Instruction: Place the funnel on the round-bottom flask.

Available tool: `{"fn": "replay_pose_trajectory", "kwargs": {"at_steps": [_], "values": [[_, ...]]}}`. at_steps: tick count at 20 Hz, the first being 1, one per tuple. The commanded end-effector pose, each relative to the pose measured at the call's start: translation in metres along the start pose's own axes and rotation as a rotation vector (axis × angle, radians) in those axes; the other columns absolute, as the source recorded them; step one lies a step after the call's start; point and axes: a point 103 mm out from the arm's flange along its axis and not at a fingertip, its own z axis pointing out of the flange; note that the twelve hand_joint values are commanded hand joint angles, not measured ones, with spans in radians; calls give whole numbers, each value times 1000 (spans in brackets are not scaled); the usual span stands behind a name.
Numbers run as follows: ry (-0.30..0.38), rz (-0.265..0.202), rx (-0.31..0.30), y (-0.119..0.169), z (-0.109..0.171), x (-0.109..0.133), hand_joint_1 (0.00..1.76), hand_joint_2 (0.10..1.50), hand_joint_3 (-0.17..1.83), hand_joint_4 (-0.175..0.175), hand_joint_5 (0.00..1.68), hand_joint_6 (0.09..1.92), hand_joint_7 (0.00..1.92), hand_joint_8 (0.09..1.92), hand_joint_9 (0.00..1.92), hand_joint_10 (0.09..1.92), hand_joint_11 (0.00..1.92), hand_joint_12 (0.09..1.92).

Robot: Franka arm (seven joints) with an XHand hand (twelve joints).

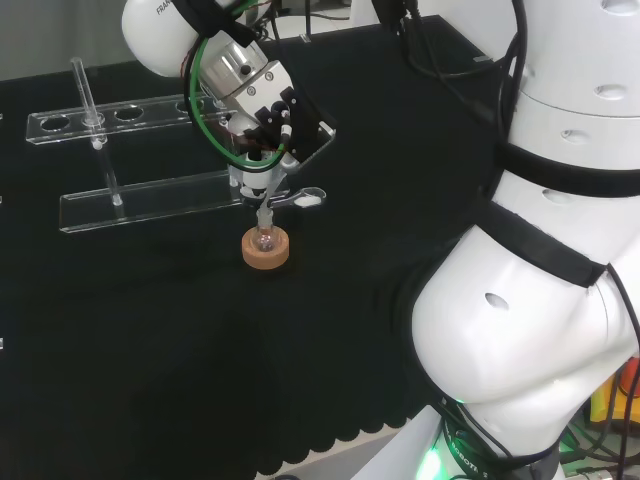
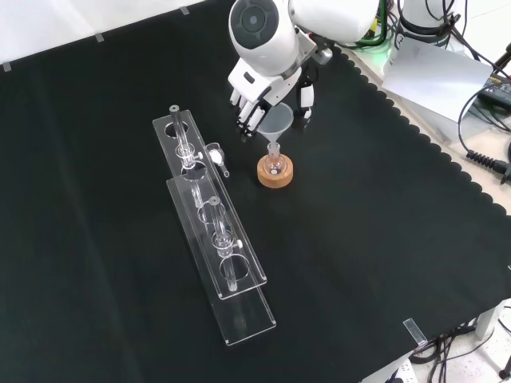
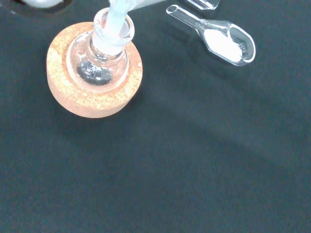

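Black-and-white hand (image 2: 267,94) curled round clear funnel (image 2: 279,121), held upright. Stem pointing straight down, tip just entering neck of round-bottom flask (image 3: 99,60) directly below, seated in cork ring (image 3: 95,70). Remaining: lower along that vertical axis, then release.

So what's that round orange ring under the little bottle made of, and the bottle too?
The ring looks like cork: tan, matte and speckled with grainy flecks. The flask sitting in it looks like clear glass, see-through with shiny glints, though clear plastic can't be ruled out.
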Motion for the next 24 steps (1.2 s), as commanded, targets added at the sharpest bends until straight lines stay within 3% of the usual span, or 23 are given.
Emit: {"fn": "replay_pose_trajectory", "kwargs": {"at_steps": [1, 7, 11, 15, 21, 24], "values": [[-1, -1, -1, 2, 4, 2, 805, 751, 609, -3, 560, 592, 507, 609, 902, 407, 739, 1210], [5, 4, -1, 1, 5, 2, 798, 747, 608, -7, 536, 581, 503, 609, 898, 407, 738, 1210], [17, 17, 20, -2, 4, 1, 700, 688, 601, -27, 355, 308, 407, 648, 820, 447, 689, 1233], [10, 21, 54, -4, 4, 3, 582, 671, 525, -31, 284, 87, 291, 686, 721, 529, 642, 1254], [4, 20, 59, -10, 3, 3, 520, 671, 464, -30, 264, 87, 233, 688, 673, 558, 617, 1264], [3, 17, 33, -16, 0, 4, 500, 665, 454, -30, 260, 87, 227, 687, 666, 561, 613, 1264]]}}
